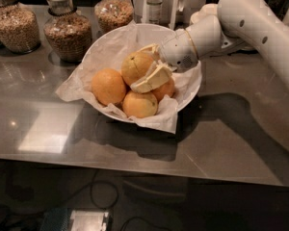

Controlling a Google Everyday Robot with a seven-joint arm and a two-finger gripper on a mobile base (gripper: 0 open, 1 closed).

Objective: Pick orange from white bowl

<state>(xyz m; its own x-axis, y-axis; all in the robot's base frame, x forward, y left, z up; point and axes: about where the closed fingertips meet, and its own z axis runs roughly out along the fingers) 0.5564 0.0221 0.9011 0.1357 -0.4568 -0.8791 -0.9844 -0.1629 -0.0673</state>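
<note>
The white bowl (191,91), lined with crumpled white paper, stands on the grey counter. The orange (135,66), the paler and largest fruit, lies on top at the middle of the bowl. Three smaller, deeper-orange fruits lie around it: left (108,86), front (140,104), and right (164,89), partly hidden. My gripper (145,64) reaches in from the right. One cream finger (153,78) lies against the orange's near side and the other (147,48) against its far side, closed on it.
Three glass jars of grain stand behind the bowl at the left (17,25), (67,32), (114,11). A small bottle (154,1) and white dishes (202,11) stand at the back. The counter's front edge (135,163) runs below.
</note>
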